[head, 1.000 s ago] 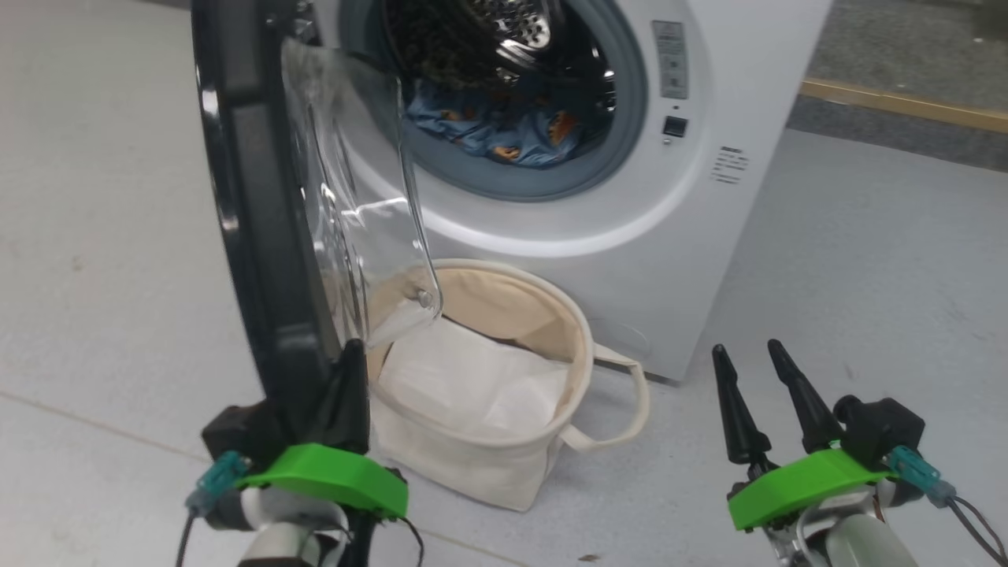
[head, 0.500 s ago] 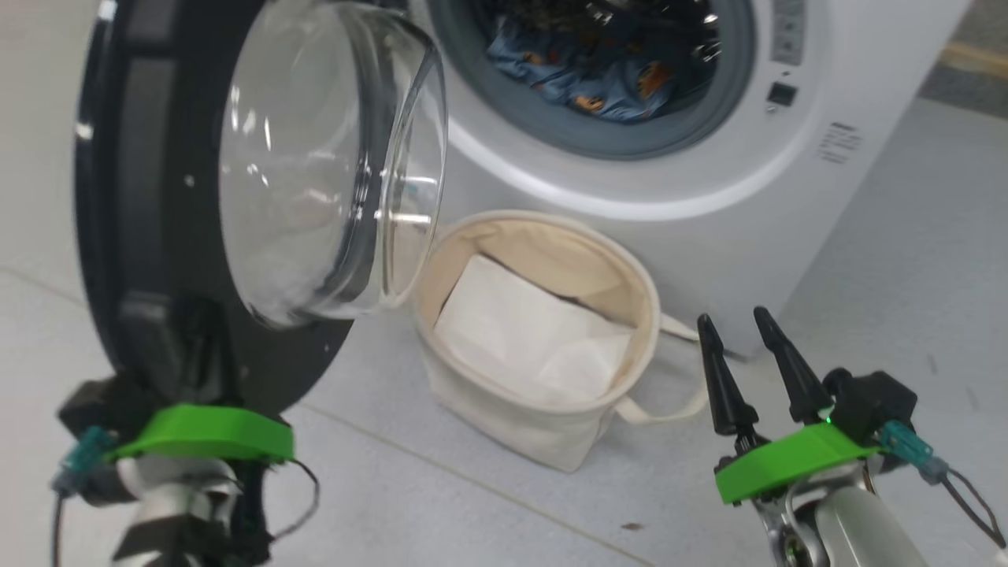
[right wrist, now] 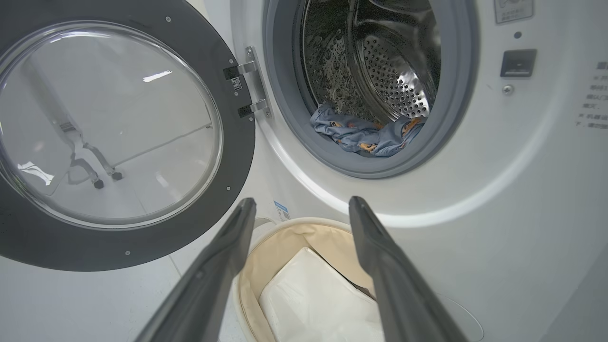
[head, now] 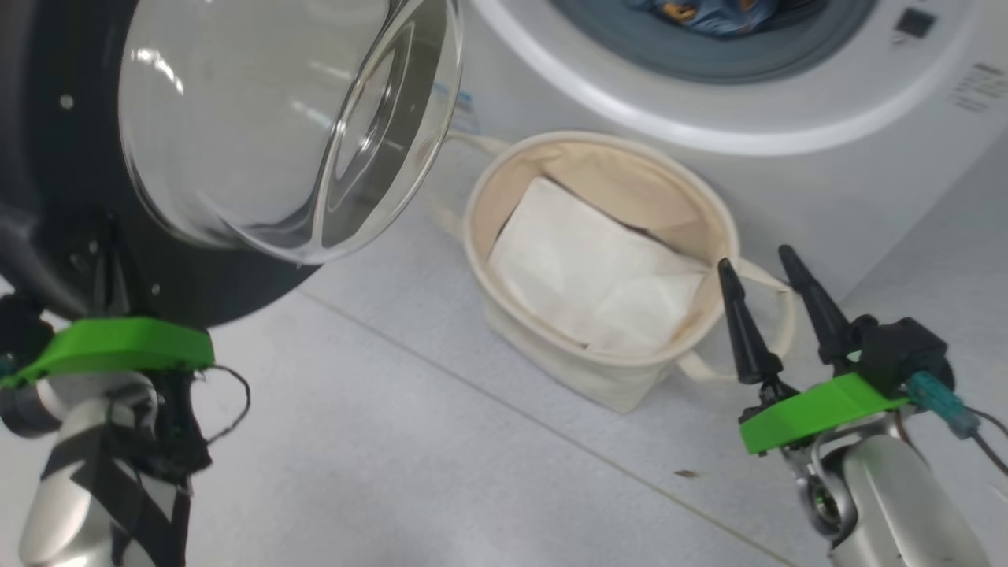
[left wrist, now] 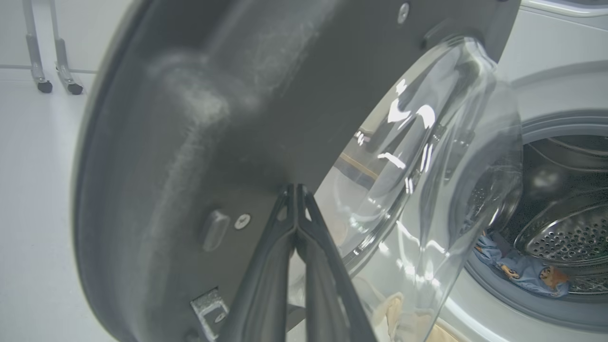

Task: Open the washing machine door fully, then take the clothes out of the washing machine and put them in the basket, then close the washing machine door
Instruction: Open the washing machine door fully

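1. Your head view has swung, so the opening of the washing machine (head: 787, 181) now sits at its top edge.
2. The door (head: 283, 126) stands wider open, its glass bowl facing you rather than edge-on.
3. Your left gripper (left wrist: 295, 190) has travelled outward with the door's black rim.
4. The glass no longer overlaps the basket (head: 551, 370).

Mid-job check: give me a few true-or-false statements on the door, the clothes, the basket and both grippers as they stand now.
1. The washing machine door stands open. True.
2. The clothes lie in the basket. False: they are in the drum; the basket holds a white sheet.
3. The right gripper is shut on a basket handle. False: it is open and holds nothing.
4. The left gripper is shut. True.
5. The basket sits on the floor before the washing machine. True.
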